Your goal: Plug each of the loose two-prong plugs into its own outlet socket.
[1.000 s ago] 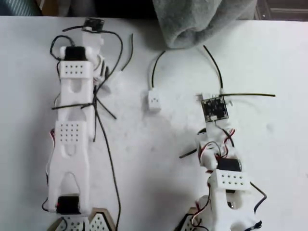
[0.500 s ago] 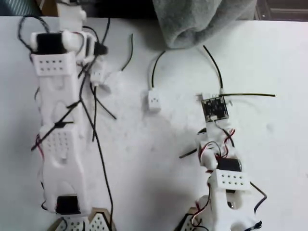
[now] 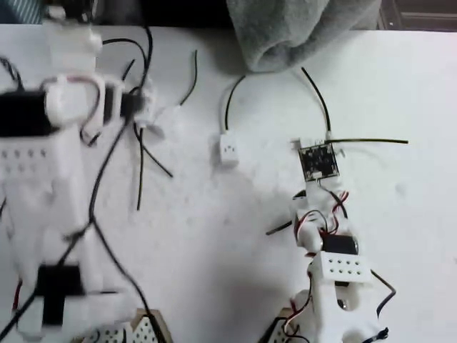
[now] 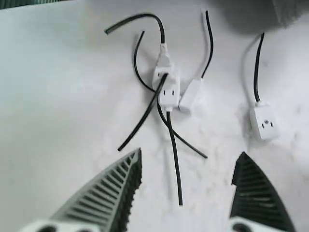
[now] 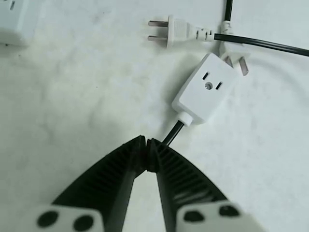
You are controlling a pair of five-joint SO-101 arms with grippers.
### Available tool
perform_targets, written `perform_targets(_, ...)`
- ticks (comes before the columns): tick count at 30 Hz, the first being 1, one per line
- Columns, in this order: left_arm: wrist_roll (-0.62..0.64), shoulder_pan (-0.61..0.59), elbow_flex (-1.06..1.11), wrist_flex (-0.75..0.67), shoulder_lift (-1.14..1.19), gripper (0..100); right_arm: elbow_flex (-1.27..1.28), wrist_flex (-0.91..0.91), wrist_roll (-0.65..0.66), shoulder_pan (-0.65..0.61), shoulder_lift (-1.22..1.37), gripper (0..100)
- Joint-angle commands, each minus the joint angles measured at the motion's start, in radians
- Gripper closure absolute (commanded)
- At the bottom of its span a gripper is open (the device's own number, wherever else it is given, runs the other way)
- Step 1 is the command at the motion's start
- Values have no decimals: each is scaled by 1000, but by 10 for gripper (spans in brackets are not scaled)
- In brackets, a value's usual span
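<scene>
While our left tool [image 4: 189, 155] hangs spread wide open over the white surface [image 4: 58, 96], we've got a tangled socket [image 4: 169, 94] below it with black cords [image 4: 145, 113] crossing it, and a lone socket [image 4: 263, 123] lying apart. Our right tool [image 5: 146, 147] is clenched with nothing in it, tips just beside the cord of a third socket [image 5: 205, 89]. A two-prong plug [image 5: 176, 30] lies loose near that one, and a second plug [image 5: 235, 57] touches its corner.

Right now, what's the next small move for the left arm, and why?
Likely lower the left gripper toward the connector cluster. Its jaws stand wide open, gripping nothing, above the table, and the cluster lies just ahead of the fingertips. The cords there cross, so aim for one white body, not a wire.
</scene>
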Motion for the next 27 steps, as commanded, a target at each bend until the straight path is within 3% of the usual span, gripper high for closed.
perform_targets(1,-3,25,313,-72,-189,704,-6,1,2,-4,-33,977)
perform_targets(4,-3,27,611,-224,-269,705,-12,1,2,-4,-33,973)
perform_targets(7,-3,28,890,-427,-337,704,-37,4,2,1,-33,906)
perform_targets(10,-2,68,1106,-592,-409,704,-84,24,2,16,-33,840)
perform_targets(13,-2,120,1274,-723,-481,704,-163,70,0,45,-33,837)
perform_targets(17,-2,151,1464,-905,-552,705,-227,84,-110,84,-24,837)
perform_targets(22,-9,145,1645,-1142,-572,703,-233,65,-157,84,-21,836)
perform_targets(27,-9,145,1668,-1183,-570,703,-232,-31,-190,84,67,836)
